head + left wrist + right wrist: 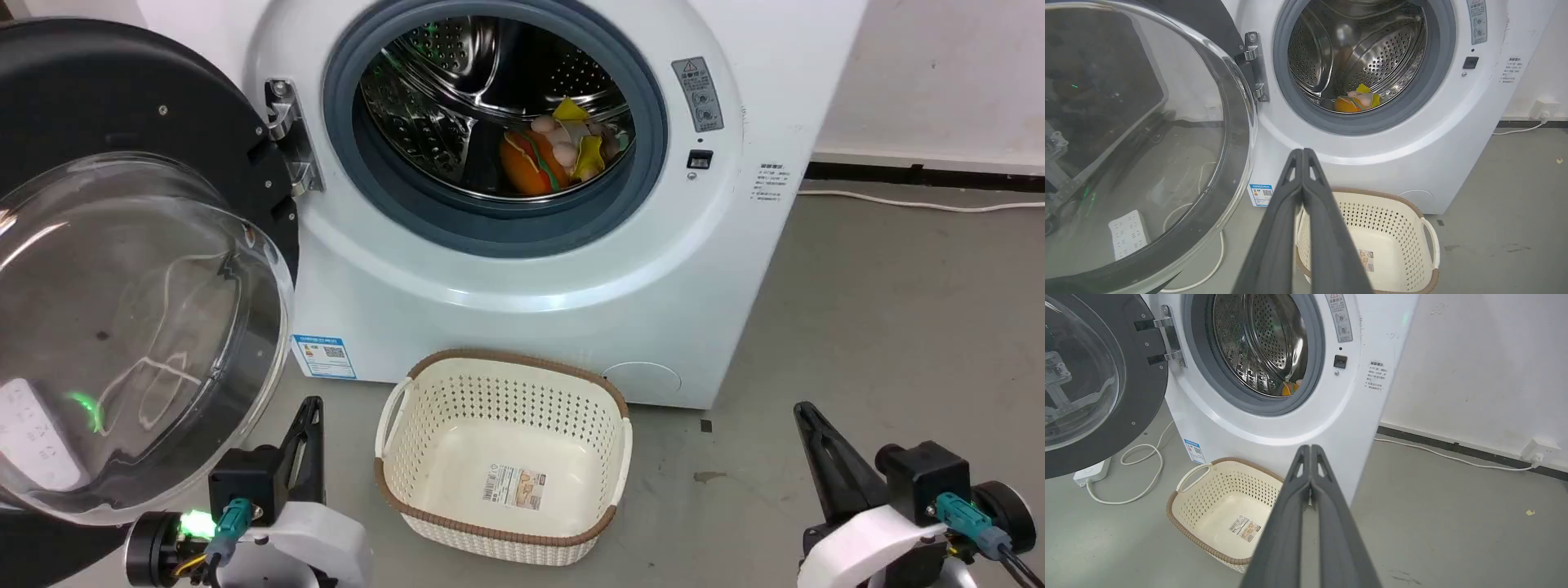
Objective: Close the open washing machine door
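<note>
The white washing machine [522, 278] stands ahead with its steel drum exposed and colourful toys lying inside. Its round black washing machine door [122, 269] hangs swung wide open on the left, hinged at a metal bracket [290, 135], its clear glass bowl bulging toward me. My left gripper [310, 408] is shut and empty at the lower left, just right of the door's lower edge and not touching it. My right gripper [804, 412] is shut and empty at the lower right, over bare floor. The door [1139, 143], machine [1412, 134] and left gripper [1302, 153] appear in the left wrist view. The right gripper [1310, 449] points at the machine's [1306, 428] right corner, with the door [1098, 384] at the far left.
A cream perforated basket [502, 457] with a brown rim sits empty on the grey floor in front of the machine, between my arms. A white cable [1139, 473] and power strip [1092, 471] lie under the door. A wall [1486, 367] and baseboard run to the right.
</note>
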Motion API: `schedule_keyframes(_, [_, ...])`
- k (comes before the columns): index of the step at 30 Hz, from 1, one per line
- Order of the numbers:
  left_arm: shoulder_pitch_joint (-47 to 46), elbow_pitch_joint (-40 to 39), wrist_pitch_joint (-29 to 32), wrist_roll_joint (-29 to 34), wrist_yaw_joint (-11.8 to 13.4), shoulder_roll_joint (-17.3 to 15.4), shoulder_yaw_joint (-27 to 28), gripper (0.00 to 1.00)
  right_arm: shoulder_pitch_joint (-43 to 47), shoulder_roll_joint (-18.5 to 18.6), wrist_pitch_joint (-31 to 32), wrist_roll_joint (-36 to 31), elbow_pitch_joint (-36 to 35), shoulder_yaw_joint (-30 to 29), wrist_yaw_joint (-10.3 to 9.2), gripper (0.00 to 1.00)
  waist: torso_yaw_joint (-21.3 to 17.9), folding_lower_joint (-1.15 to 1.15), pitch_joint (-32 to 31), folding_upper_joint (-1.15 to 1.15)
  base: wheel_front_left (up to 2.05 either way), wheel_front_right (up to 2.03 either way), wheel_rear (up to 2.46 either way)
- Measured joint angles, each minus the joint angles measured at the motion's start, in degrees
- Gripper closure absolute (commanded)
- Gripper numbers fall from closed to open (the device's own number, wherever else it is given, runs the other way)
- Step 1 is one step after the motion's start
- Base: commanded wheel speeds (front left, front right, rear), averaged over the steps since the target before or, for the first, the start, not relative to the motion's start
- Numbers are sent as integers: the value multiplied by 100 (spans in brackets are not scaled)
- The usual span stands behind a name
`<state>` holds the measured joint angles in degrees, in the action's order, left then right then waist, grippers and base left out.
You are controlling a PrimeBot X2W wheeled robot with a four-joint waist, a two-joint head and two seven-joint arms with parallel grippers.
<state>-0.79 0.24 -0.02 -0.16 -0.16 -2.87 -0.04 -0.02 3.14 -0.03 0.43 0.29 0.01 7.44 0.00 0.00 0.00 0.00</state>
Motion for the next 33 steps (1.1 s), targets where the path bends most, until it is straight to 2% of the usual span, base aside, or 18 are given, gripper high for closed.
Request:
schedule_keyframes(28, [1, 0, 0, 0, 0, 0, -1, 100, 0, 0, 0, 0, 0, -1, 0, 100, 0, 0, 0, 0, 0, 0, 0])
schedule_keyframes(29, [-2, 4, 0, -1, 0, 0, 2, 0, 0, 1, 0, 3, 3, 1, 0, 0, 0, 0, 0, 0, 0, 0, 0])
schedule_keyframes(33, [-2, 8, 0, -1, -1, 0, -1, 0, 0, 1, 0, 3, 7, 2, 0, 0, 0, 0, 0, 0, 0, 0, 0])
